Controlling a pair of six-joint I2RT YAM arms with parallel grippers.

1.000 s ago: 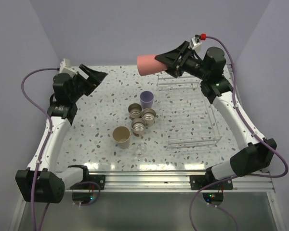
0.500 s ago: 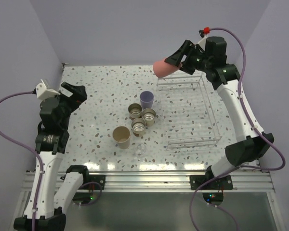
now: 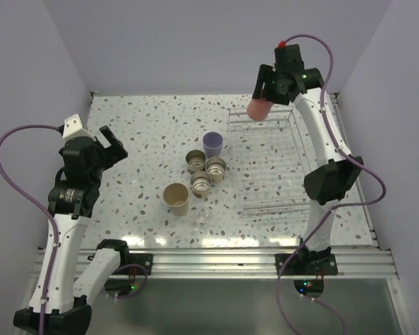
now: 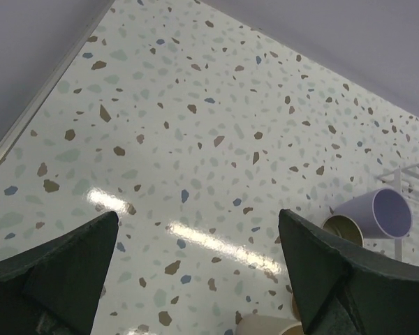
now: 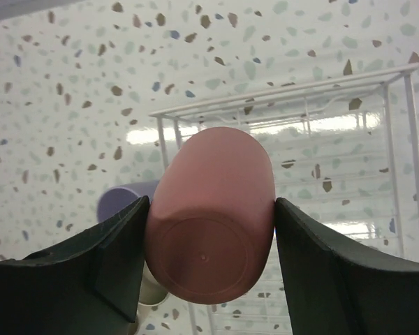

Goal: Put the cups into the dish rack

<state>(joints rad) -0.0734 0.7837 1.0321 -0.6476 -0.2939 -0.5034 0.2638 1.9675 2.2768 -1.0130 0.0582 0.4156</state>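
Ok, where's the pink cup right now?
Top view, far right: the right gripper holds the pink cup over the far edge of the dish rack.

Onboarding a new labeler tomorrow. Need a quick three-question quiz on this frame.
1. True or false: the left gripper is open and holds nothing.
2. Which cup is the right gripper shut on? A) lavender B) pink cup C) tan
3. How many short beige cups with shiny insides stand on the table?
Key: 1 true; 2 B; 3 three.
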